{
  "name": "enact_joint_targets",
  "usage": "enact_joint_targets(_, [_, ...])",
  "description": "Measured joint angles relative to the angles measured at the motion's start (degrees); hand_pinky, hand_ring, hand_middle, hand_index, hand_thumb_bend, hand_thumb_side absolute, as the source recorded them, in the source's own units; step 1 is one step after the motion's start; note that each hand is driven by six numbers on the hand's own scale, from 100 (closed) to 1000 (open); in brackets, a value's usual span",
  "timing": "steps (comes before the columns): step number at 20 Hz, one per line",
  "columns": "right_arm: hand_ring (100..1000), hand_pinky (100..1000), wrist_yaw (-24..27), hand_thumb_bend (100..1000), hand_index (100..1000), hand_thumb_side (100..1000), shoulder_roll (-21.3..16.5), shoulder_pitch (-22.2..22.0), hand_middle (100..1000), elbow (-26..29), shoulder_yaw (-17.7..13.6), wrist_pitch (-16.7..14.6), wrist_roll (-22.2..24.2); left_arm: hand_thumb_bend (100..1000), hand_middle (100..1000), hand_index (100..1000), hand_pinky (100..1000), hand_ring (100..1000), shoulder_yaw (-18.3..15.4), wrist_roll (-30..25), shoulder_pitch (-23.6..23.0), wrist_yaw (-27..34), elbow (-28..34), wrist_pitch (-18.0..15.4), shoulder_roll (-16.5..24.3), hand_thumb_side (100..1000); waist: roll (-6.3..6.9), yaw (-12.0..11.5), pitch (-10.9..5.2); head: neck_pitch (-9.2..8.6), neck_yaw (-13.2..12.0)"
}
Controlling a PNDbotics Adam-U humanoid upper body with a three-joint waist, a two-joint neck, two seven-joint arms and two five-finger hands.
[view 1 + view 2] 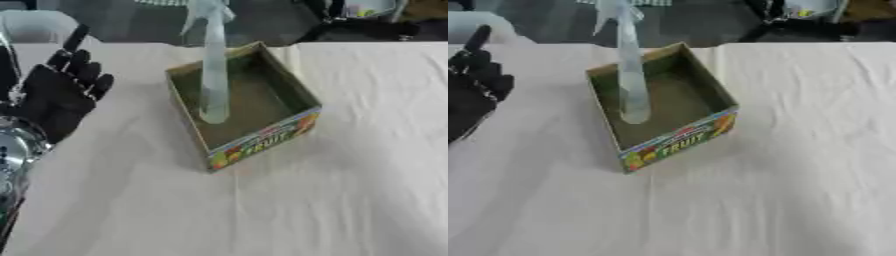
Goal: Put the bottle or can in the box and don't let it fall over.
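A tall clear plastic bottle (213, 70) stands upright inside an open cardboard box (293, 92) with a colourful fruit label on its front side. The box sits at the middle of the white-clothed table (350, 190). My left hand (61, 90) hovers to the left of the box, apart from it, one black finger extended and the others curled, holding nothing. My right hand shows in neither view.
The cloth spreads wide in front of and to the right of the box. Dark objects and a pale rounded shape (39, 27) lie beyond the table's far edge.
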State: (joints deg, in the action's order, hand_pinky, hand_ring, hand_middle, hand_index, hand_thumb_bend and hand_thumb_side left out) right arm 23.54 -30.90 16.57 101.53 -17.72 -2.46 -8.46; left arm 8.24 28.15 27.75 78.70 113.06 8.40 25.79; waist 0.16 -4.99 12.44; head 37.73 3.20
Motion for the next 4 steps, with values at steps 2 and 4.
enact_joint_targets(2, [899, 807, 0.0, 100, 971, 716, -0.1, 0.0, 1000, 0.0, -0.3, -0.1, -0.2, 625, 274, 892, 267, 273, -1.6, -0.9, -1.3, -1.4, 0.3, -2.0, 0.4, 749, -0.06, -0.3, 0.00, -0.01, 0.2])
enact_joint_targets(4, [899, 807, 0.0, 100, 971, 718, -0.1, 0.0, 1000, 0.0, -0.4, -0.1, -0.5, 635, 282, 896, 281, 284, -3.1, -1.7, -2.6, -2.8, 0.3, -3.8, 0.5, 745, -0.13, -0.5, 0.01, -0.08, 0.3])
